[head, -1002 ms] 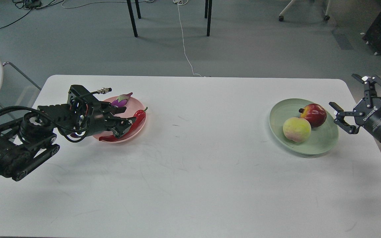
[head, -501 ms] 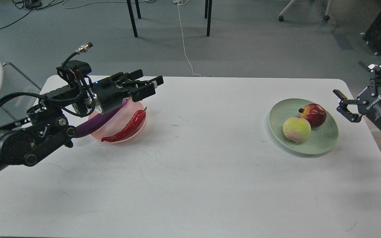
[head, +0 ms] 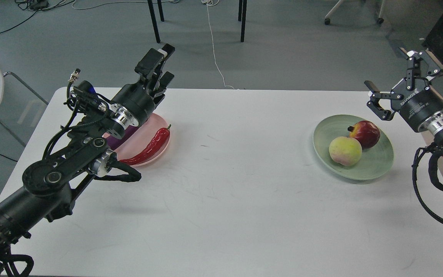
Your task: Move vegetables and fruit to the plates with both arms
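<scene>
The white tabletop (head: pixel 221 192) is the biggest thing here. Two black arms reach over it, one from each side. The left claw (head: pixel 158 67) is up in the air above the far left corner, holding nothing; it is seen at an angle, so I cannot tell how wide it is. The right claw (head: pixel 402 82) is lifted near the far right corner, with its two fingers spread wide and nothing in it.

The job looks done, so the main risk is a bump. I think the left arm could knock the pink plate (head: pixel 156 152), because its wrist hangs right over it. A low swing could push the plate or roll the food off.

The pink plate sits near the far left corner. The green plate (head: pixel 375 169) sits near the right edge. The purple eggplant (head: pixel 127 134) is long and shiny, mostly hidden under the left arm. The red chili (head: pixel 150 145) is curved and glossy and lies on the pink plate. The fuzzy yellow peach (head: pixel 345 151) and the dark red fruit (head: pixel 365 133) touch each other on the green plate.
</scene>
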